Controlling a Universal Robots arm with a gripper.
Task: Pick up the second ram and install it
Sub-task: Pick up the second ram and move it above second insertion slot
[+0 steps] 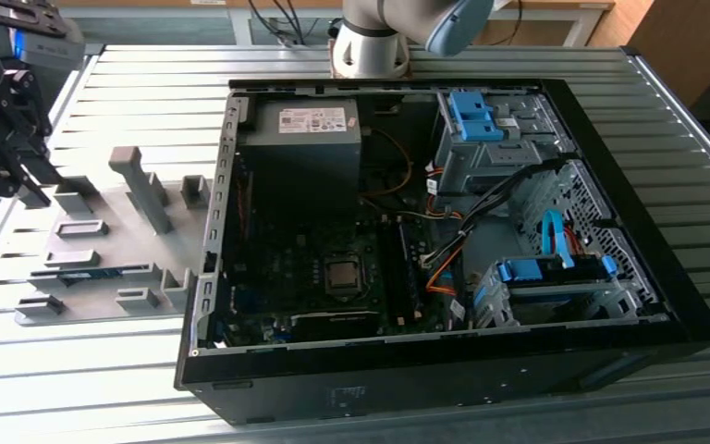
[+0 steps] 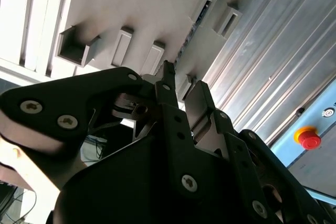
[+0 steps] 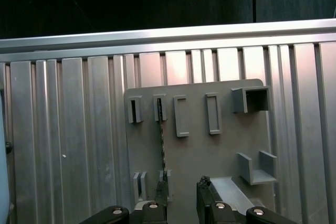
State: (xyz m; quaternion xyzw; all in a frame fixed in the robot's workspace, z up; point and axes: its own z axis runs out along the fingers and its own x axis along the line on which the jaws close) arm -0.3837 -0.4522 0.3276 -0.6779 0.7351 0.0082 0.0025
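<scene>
My black pincer [image 3: 181, 188] hung open, empty, above the thin blue-green ram stick [image 3: 162, 145]; closing off-centre might have wedged it in its grey holder [image 3: 210, 156].

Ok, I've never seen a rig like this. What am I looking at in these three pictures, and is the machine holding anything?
It is one robot arm with a two-fingered hand. The exterior view comes from a camera off the arm. It shows a slatted metal table, an open computer case and, at that view's left, a grey holder plate with small blocks and slots. The two wrist views come from cameras riding on the arm, and they look past the hand's fingers onto that plate. The thin blue-green stick sitting in the plate's slots is the second ram. The hand is open and holds nothing. It hangs above the plate, close to the ram, which is not yet picked up.
</scene>
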